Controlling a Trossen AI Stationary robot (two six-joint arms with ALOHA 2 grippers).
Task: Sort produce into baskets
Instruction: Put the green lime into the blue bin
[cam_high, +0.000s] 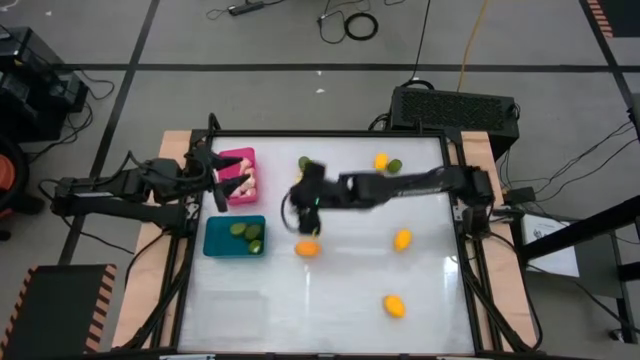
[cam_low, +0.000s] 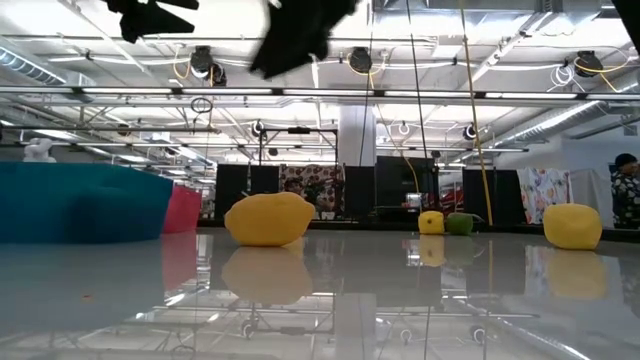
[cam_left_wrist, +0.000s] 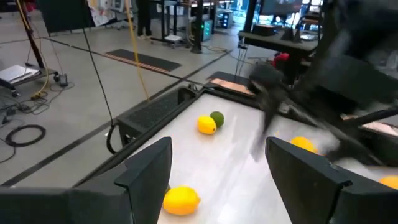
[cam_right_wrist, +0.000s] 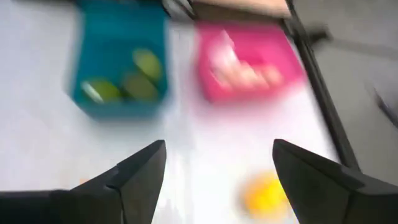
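The teal basket (cam_high: 235, 238) holds green ovals (cam_right_wrist: 127, 81). The pink basket (cam_high: 238, 176) beside it holds whitish bulbs (cam_right_wrist: 239, 71). Yellow-orange fruits lie loose on the white table: one (cam_high: 307, 248) near the teal basket, others (cam_high: 402, 239) (cam_high: 395, 305) to the right, and one (cam_high: 381, 161) next to a green oval (cam_high: 395, 166) at the far edge. My right gripper (cam_right_wrist: 219, 146) hangs open and empty above the table's middle (cam_high: 298, 200), facing both baskets. My left gripper (cam_left_wrist: 219, 146) is open and empty, raised beside the pink basket (cam_high: 215, 180).
My right arm (cam_high: 400, 185) stretches across the far half of the table. Another green oval (cam_high: 303, 162) shows just beyond its gripper. Black rails (cam_high: 480, 150) frame the table. A black box (cam_high: 455, 105) stands behind the far edge.
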